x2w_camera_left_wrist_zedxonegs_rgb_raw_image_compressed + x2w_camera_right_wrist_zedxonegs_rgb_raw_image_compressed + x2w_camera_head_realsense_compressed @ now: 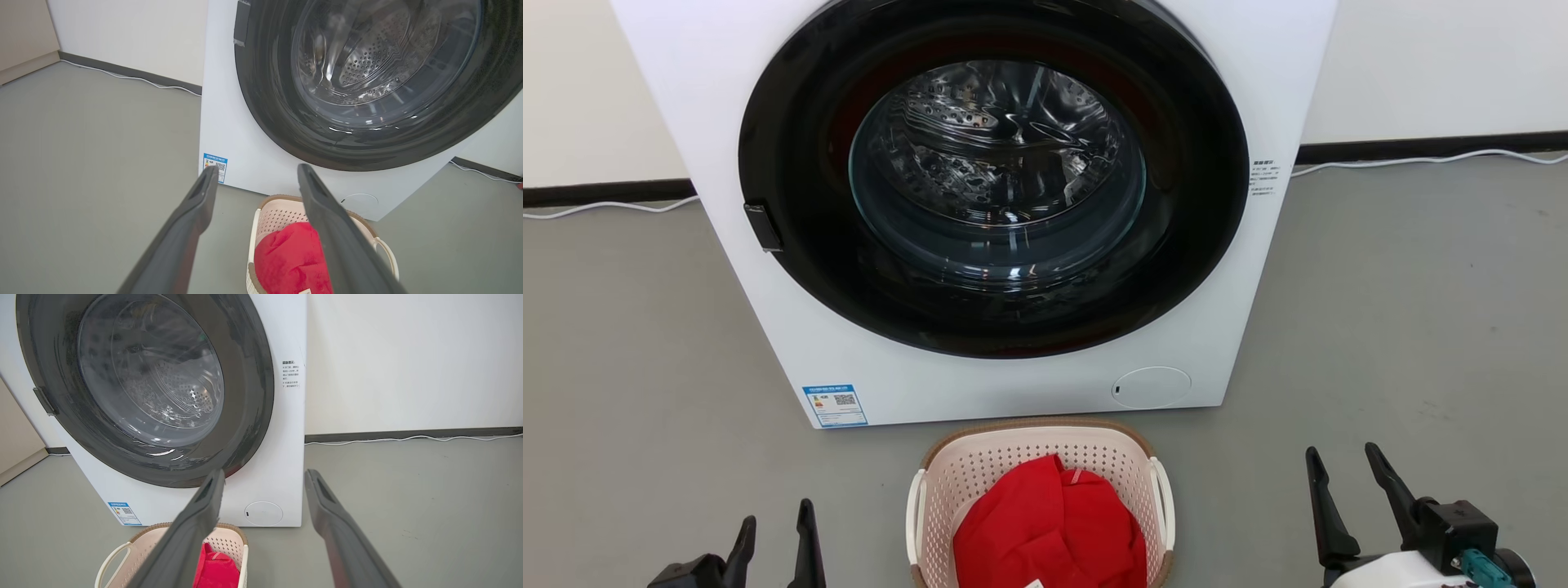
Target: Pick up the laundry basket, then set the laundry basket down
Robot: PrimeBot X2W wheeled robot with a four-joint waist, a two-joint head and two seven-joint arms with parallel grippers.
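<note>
Position: laundry basket (980, 478), cream perforated plastic, brown woven-look rim, sits near centre on grey floor (621, 367), just before white washing machine (768, 343), red cloth (1045, 531) inside. Judged light, stiff. Take by 2 white side handles (916, 510). Jaws of left gripper (776, 527) and right gripper (1341, 456) wide apart, empty.

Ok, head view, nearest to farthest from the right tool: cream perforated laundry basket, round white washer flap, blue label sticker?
1. cream perforated laundry basket, beside right tool.
2. round white washer flap, lower right.
3. blue label sticker, lower left.
</note>
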